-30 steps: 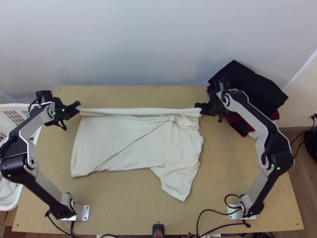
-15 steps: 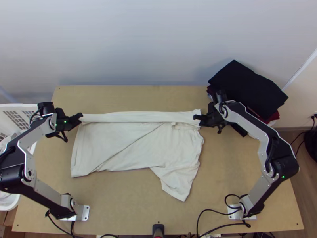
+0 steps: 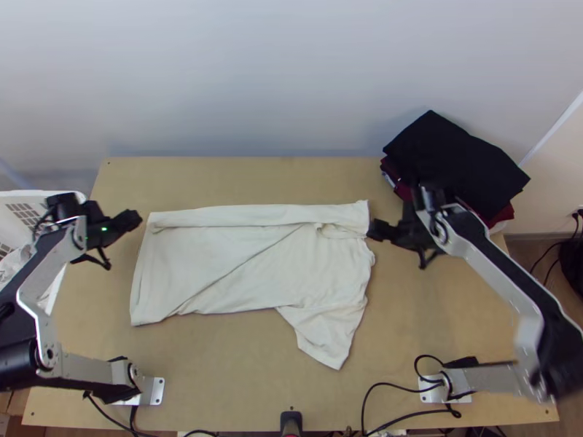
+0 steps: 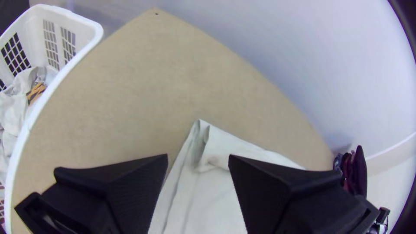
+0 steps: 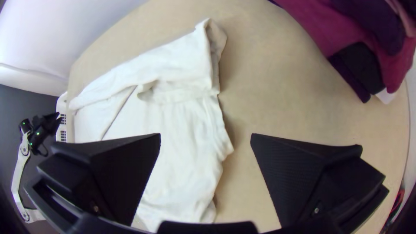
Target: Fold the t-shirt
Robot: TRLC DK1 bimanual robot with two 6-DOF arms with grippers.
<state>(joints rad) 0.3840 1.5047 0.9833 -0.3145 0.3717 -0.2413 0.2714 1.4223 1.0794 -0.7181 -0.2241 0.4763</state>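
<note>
The cream t-shirt (image 3: 248,262) lies on the table with a narrow strip folded over along its far edge; one corner sticks out toward the near side. Just off the shirt's far left corner is my left gripper (image 3: 138,217); in the left wrist view the left gripper (image 4: 198,158) stands open above the shirt (image 4: 208,195). My right gripper (image 3: 372,229) is beside the shirt's right end, and in the right wrist view the right gripper (image 5: 206,138) is wide open over the shirt's edge (image 5: 182,143), holding nothing.
A stack of dark and maroon folded clothes (image 3: 459,160) stands at the table's far right corner. At the left is a white laundry basket (image 3: 22,197) with cloth inside. A wall rises behind the table's far edge.
Both grippers have let go of the folded strip, which came down toward the near side and now lies flat. The left gripper has moved off leftward, the right one rightward.
</note>
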